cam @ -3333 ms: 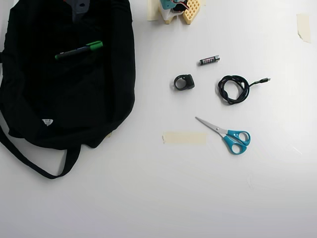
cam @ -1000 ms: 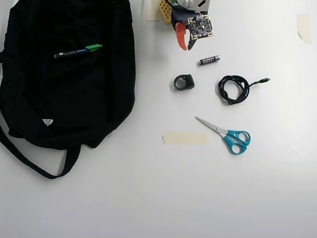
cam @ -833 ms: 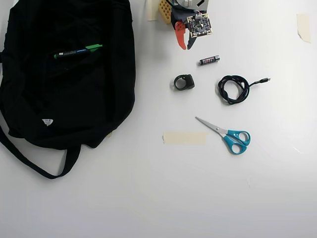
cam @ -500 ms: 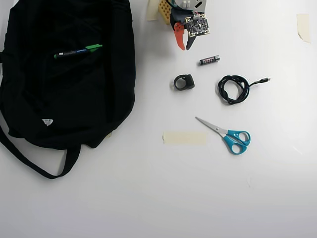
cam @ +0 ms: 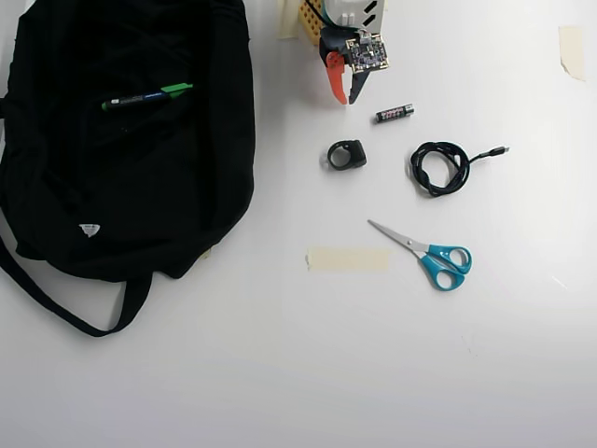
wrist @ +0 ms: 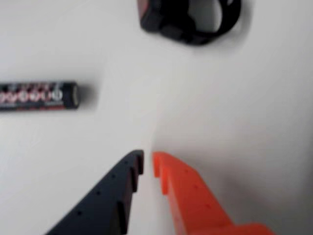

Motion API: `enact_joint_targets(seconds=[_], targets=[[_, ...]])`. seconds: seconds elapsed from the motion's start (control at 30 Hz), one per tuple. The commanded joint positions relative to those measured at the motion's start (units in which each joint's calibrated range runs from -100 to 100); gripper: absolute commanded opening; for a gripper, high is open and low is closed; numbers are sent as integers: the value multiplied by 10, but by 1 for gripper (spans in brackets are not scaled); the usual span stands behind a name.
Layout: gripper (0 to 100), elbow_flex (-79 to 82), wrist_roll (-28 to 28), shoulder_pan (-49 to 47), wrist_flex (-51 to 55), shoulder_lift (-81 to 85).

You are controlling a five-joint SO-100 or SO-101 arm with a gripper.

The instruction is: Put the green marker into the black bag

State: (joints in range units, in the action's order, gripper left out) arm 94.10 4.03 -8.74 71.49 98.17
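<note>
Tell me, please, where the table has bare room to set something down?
Bare: the whole strip below the tape strip and scissors, plus right of the cable. Crowded: between gripper, battery and black clip; black bag fills upper left.

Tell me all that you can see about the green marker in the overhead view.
The green marker is a thick pen with a dark barrel, a printed band that looks bluish, a bright green cap and a small green tip at its other end. It lies nearly level on the black bag, in the upper part, cap pointing right. Only the fabric touches it.
</note>
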Motion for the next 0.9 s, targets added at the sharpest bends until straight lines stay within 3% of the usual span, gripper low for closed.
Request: enact_joint_targets(seconds=[0.0, 0.87], targets=[[2, 30, 1, 21, 6, 12], [2, 52, 0, 21, 7, 9]])
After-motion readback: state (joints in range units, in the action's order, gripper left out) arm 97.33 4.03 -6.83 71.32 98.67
